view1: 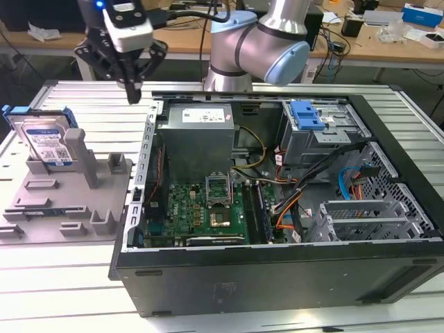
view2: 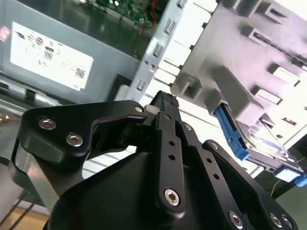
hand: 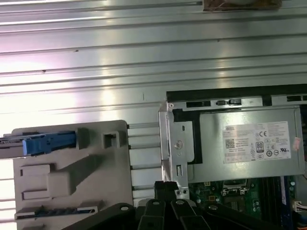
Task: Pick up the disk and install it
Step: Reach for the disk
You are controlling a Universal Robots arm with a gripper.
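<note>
While the claw [view1: 132,94] hangs above the slatted table [view1: 90,104], between the grey rack [view1: 76,201] and the open computer case [view1: 277,277], I judge the step in hand to be the reach for the disk [view1: 47,142], which is not yet gripped. In the exterior view the disk sits at about eight o'clock from the claw. It stands on edge at the far end of the rack and leans a little, with its label facing the camera and its blue frame showing along the top. The first wrist view catches that blue frame [hand: 48,143] edge-on beside the rack's posts.

To do this well, I would want the claw square to the disk's thin edge. The fingers should be parted enough to pass both flat faces before any descent. The grip should land on the metal body, not on the springy blue frame. The rack's upright post [view1: 78,149] stands just beside the disk at its three o'clock, so I would come in from above, not from the side. The smaller blue latch [view1: 307,114] on the case's drive cage, at about three o'clock from the claw, is not the target.

As for the claw, the fingertips [view2: 165,101] look pressed together in the second wrist view, though the angle is steep. They hold nothing and touch nothing.
</note>
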